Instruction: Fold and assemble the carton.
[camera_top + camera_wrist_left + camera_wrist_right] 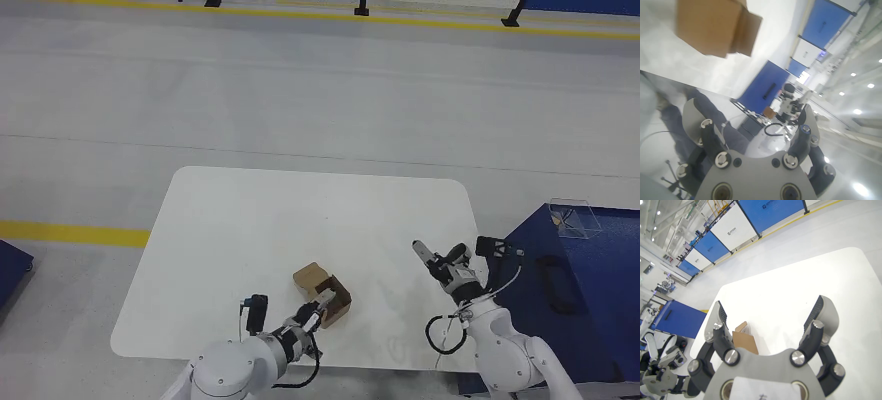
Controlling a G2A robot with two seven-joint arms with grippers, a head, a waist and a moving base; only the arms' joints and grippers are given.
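brown carton (322, 290), part-folded, flap open, nr table (300, 210) front edge

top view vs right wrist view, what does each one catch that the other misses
Top view adds the blue cabinet on the robot's right, with a clear container on top of it. Right wrist view adds the ribbed pads of the right gripper up close, and the hall's ceiling lights. Both share the brown carton lying on the white table and that same gripper, open and holding nothing.
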